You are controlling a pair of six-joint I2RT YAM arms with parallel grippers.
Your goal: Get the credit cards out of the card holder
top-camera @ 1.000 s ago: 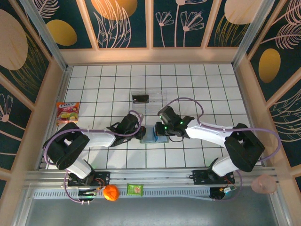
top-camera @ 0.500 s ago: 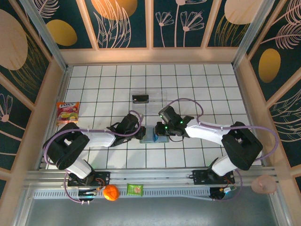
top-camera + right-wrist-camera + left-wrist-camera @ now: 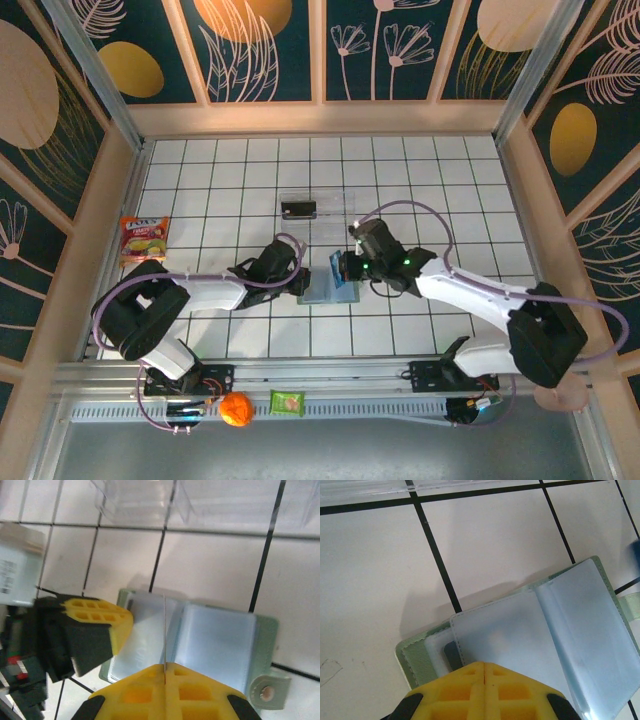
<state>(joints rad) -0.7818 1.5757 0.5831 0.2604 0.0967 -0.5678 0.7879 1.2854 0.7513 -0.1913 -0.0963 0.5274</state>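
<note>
The card holder (image 3: pixel 322 288) lies open on the white tiles, grey-green outside (image 3: pixel 415 657) and pale blue inside (image 3: pixel 220 640). My left gripper (image 3: pixel 484 664) is shut, and its yellow tips press down on the holder's near left page. A dark card (image 3: pixel 451 652) peeks from a pocket beside those tips. My right gripper (image 3: pixel 164 666) is shut on a blue credit card (image 3: pixel 340 270). That card is lifted clear above the holder's fold and appears edge-on as a thin line (image 3: pixel 164 625) in the right wrist view. The left gripper's fingers (image 3: pixel 100 620) rest on the holder's left half.
A clear plastic tray (image 3: pixel 315 208) with a small black item stands just behind the holder. A snack packet (image 3: pixel 143 238) lies at the left edge. An orange ball (image 3: pixel 236 409) and a green packet (image 3: pixel 287 402) sit on the front rail.
My right gripper has pulled the blue card up out of the holder and drawn back to the right. The card now stands tilted on edge. The left gripper has stayed put.
</note>
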